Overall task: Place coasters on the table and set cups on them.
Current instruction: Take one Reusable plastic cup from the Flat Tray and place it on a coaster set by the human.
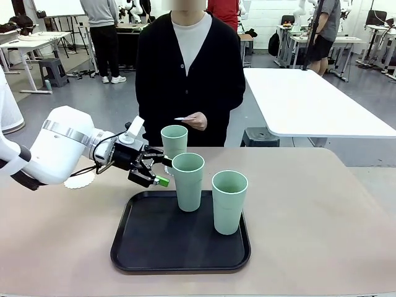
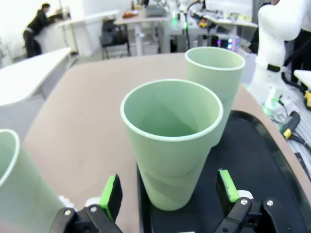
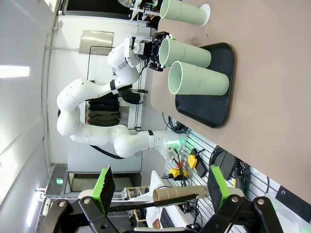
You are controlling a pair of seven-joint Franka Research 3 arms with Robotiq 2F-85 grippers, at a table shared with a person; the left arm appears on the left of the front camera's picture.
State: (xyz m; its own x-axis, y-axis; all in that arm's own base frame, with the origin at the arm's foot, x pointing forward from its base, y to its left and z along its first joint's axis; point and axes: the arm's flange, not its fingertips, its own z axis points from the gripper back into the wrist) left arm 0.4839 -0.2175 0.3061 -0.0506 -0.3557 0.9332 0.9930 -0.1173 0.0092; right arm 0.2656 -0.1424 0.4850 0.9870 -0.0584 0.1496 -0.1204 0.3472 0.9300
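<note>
- The left gripper [image 1: 159,166] is released, jaws spread wide, nothing held. It is levelled side-on at the middle cup [image 1: 188,181] from the cup's 9 o'clock.
- In the left wrist view that cup is framed between the green pads [image 2: 112,194], apart from both. No contact is seen.
- The right gripper [image 3: 158,187] is released and empty, held well clear of the table [image 1: 322,210].
- The middle cup is stood upright at the 12 o'clock edge of the black tray [image 1: 142,247]. The near cup [image 1: 229,201] is stood upright at the tray's 2 o'clock.
- The far cup [image 1: 174,141] is off the tray, on the table beyond its 12 o'clock. A scalloped coaster [image 3: 206,8] is visible under its base, so that one is judged done.
- A bare coaster [image 1: 79,180] is laid on the table at the tray's 10 o'clock, partly hidden by the left arm.
- Something flat and white is held in the person's hand [image 1: 197,120]. It is too small to be identified.
- Handling, as judged:
  - The cups are taken as empty thin plastic: light, smooth, and easily tipped if nudged at the rim.
  - A side grip across the wall at mid-height is advised, because the upward flare works against slipping through.
  - A moderate squeeze is advised, as the wall may flex.
  - The coasters are judged paper-thin and limp, so they are easily shifted when a cup is lowered onto them.
</note>
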